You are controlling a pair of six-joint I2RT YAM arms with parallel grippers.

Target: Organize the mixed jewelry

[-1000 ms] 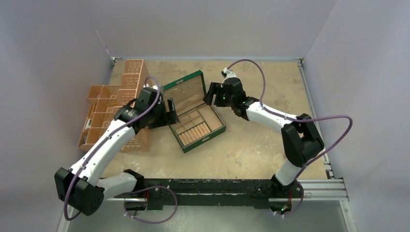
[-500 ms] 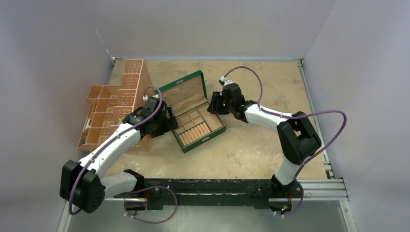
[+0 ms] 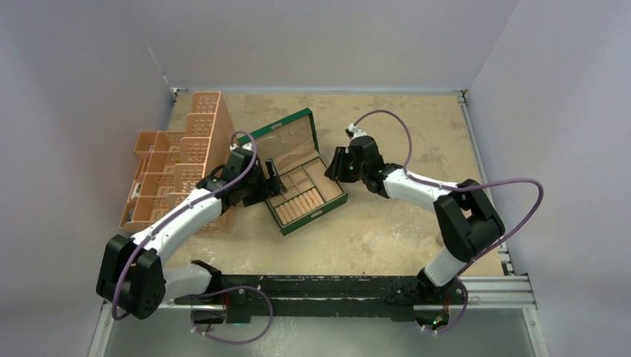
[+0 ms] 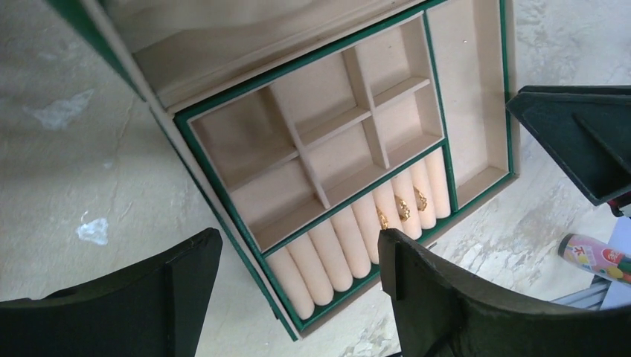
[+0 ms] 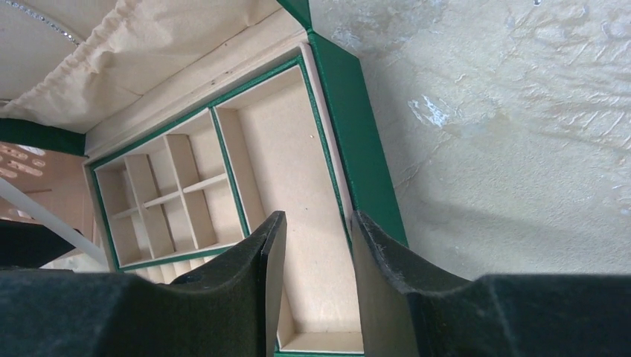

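Note:
The green box (image 3: 336, 195) lies open mid-table, lid (image 3: 286, 137) tilted back. Three gold rings (image 4: 402, 208) sit between the tan rolls (image 4: 327, 249) at its front, seen in the left wrist view. A glittery silver chain (image 5: 48, 26) lies by the lid's cloth pocket. My left gripper (image 3: 272, 178) (image 4: 299, 242) hangs open at the box's left edge, nothing between its fingers. My right gripper (image 3: 335, 165) (image 5: 316, 223) hovers over the long right compartment (image 5: 286, 149); its jaws are narrowed but apart, with nothing between them. The right finger (image 5: 376, 256) hides part of the box's right wall.
A stack of orange lattice baskets (image 3: 175, 167) stands left of the box, close behind my left arm. A small pink cylinder (image 4: 595, 256) lies on the table past the box's front right corner. Grey walls close the table on three sides.
My right gripper has come down toward the box's right side and its jaws have narrowed. My left gripper has come down at the box's left edge and stays wide.

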